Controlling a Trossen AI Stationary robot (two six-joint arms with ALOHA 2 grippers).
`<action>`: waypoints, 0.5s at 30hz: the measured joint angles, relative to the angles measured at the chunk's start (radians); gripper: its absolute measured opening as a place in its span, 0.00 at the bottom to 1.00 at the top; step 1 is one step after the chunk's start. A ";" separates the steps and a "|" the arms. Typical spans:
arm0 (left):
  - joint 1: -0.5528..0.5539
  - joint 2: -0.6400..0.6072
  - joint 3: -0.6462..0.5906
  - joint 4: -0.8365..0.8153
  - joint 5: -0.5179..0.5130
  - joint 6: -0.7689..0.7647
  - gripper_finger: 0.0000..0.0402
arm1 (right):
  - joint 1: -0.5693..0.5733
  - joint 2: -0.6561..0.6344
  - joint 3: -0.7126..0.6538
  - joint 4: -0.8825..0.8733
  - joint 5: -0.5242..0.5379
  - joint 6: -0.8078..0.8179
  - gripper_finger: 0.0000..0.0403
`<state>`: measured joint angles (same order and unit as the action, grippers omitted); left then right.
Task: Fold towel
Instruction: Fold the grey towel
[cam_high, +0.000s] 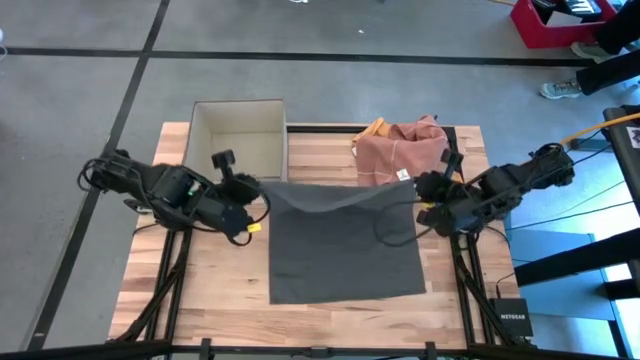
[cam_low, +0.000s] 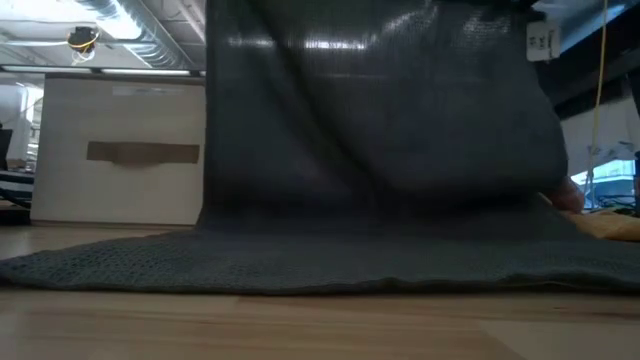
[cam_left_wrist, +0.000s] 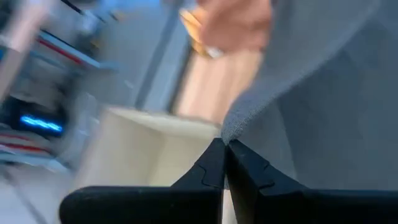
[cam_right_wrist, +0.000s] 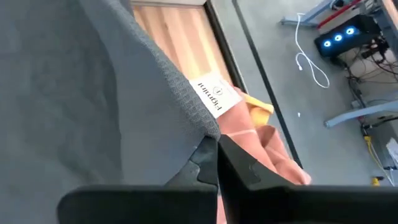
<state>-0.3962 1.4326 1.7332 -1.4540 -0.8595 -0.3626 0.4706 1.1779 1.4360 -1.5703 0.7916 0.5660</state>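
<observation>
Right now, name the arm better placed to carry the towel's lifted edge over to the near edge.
Neither alone, likely both. The left pincer and right pincer are each shut on a far corner of the gray towel, its far edge lifted.

dark grey towel (cam_high: 345, 245), salmon-pink cloth (cam_high: 400, 148)

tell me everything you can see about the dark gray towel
The dark gray towel is a rectangular cloth with a fine woven texture and a white label at one corner. Its near part lies flat on the wooden table; its far edge is lifted, pinched at one corner by the shut left claw and at the other by the shut right claw.
</observation>
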 joint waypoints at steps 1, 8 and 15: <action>0.004 0.000 0.018 0.000 -0.034 0.032 0.01 | -0.011 0.000 0.006 0.000 0.011 -0.010 0.01; 0.004 -0.001 0.051 -0.002 -0.066 0.050 0.01 | -0.025 0.000 -0.011 0.001 0.007 -0.021 0.01; -0.071 0.004 -0.062 0.000 0.025 -0.137 0.01 | -0.021 -0.001 -0.158 0.017 -0.177 0.011 0.00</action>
<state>-0.4676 1.4364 1.6710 -1.4540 -0.8349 -0.5000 0.4494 1.1770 1.2778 -1.5537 0.6142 0.5768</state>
